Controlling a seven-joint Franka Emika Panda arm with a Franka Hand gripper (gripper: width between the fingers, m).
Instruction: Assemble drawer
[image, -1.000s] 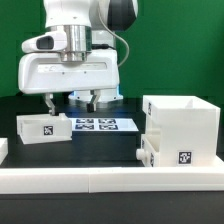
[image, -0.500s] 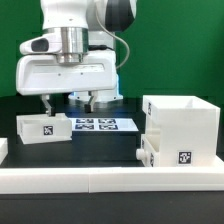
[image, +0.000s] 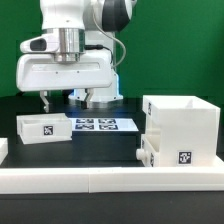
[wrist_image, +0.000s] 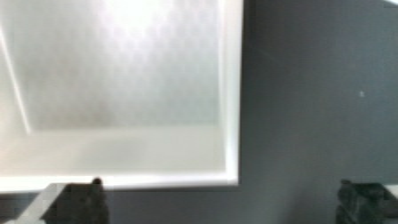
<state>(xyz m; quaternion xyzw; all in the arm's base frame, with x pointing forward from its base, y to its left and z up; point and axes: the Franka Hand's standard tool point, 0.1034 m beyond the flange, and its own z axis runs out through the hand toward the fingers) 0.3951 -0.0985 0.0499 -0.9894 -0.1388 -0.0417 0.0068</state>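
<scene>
A loose white open-top tray (image: 42, 127) with a square tag lies on the black table at the exterior view's left. My gripper (image: 68, 100) hangs open and empty just above and behind it. In the wrist view the tray's hollow inside (wrist_image: 125, 90) fills one side, with one fingertip (wrist_image: 80, 203) over its rim and the other (wrist_image: 365, 203) over bare table; the gripper (wrist_image: 222, 205) straddles the tray's wall. The large boxy casing (image: 185, 122) stands at the exterior view's right. A second tray (image: 152, 150) with a small knob sits in its lower part.
The marker board (image: 100, 125) lies flat between the loose tray and the casing. A long low white border wall (image: 90, 178) runs along the front. A green backdrop stands behind the arm.
The arm and gripper have shifted slightly toward the exterior view's left, over the loose tray. The parts have not moved.
</scene>
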